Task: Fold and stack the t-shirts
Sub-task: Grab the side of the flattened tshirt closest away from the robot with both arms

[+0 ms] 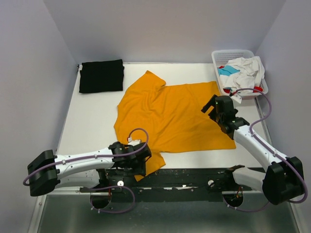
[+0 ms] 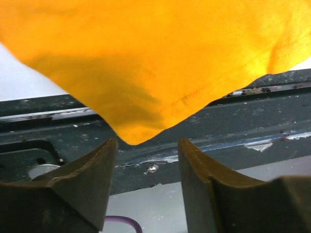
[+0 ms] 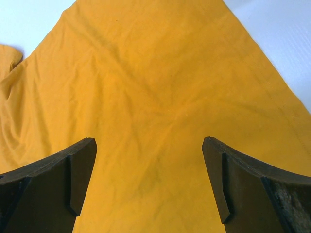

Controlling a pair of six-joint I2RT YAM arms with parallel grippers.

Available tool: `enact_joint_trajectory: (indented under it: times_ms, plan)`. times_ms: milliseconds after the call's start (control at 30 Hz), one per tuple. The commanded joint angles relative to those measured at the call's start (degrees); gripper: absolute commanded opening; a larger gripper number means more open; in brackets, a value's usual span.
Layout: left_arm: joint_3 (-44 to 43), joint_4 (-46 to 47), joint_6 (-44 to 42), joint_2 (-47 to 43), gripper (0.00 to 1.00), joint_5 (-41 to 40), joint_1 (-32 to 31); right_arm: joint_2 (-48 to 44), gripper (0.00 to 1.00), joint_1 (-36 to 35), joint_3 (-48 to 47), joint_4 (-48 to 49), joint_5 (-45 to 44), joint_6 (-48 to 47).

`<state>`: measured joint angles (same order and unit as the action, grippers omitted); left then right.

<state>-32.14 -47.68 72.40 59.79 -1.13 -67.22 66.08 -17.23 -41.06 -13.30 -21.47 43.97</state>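
Left wrist view: where's the orange shirt (image 2: 160, 58) corner?
— Just ahead of the left gripper (image 2: 148, 143), draped over the near rail (image 2: 243, 121); jaws parted, empty. Right gripper (image 3: 149, 143) hovers wide open over the shirt's right side, so left is nearer.

Spread t-shirt (image 1: 175, 116): mustard-orange, plain; hem stitching in same orange
Folded t-shirt (image 1: 101, 76): solid black, plain
Basket (image 1: 232, 52): white plastic, open lattice pattern
Basket contents: white cloth (image 1: 249, 69), teal cloth (image 1: 226, 71), red cloth (image 1: 256, 89), all plain
Table (image 1: 92, 126): plain white
Mounting rail (image 1: 184, 177): black, scuffed with pale chips
Left arm (image 1: 82, 165), right arm (image 1: 257, 145): white links, black joints
Cables (image 1: 262, 119): purple
Left gripper (image 2: 147, 145), right gripper (image 3: 148, 145): fingers dark brownish-black
Walls (image 1: 160, 29): pale grey-lilac, unpatterned
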Motion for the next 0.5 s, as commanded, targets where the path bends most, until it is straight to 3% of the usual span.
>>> enact_joint_trajectory:
  times_ms: [0,200,333,400,467]
  plan:
    - [0.7,4.9,-0.8,2.3,0.52,4.3,-0.5,-0.6,1.00,0.2,0.8,-2.6,-4.0,1.0]
    - [2.3,6.9,-1.9,5.6,0.49,6.6,-1.4,-2.5,1.00,0.2,1.5,-5.3,-6.1,1.9]
    - [1.7,1.8,-1.7,8.9,0.47,3.4,-1.8,-4.1,1.00,0.2,2.3,-7.1,-6.9,2.5]
    - [1.1,0.3,-1.7,10.4,0.39,2.1,-1.8,-5.2,1.00,0.2,2.8,-8.1,-7.5,2.9]
    - [0.9,0.6,-1.6,11.3,0.23,1.6,-2.0,-6.3,1.00,0.2,3.2,-9.7,-8.4,3.4]
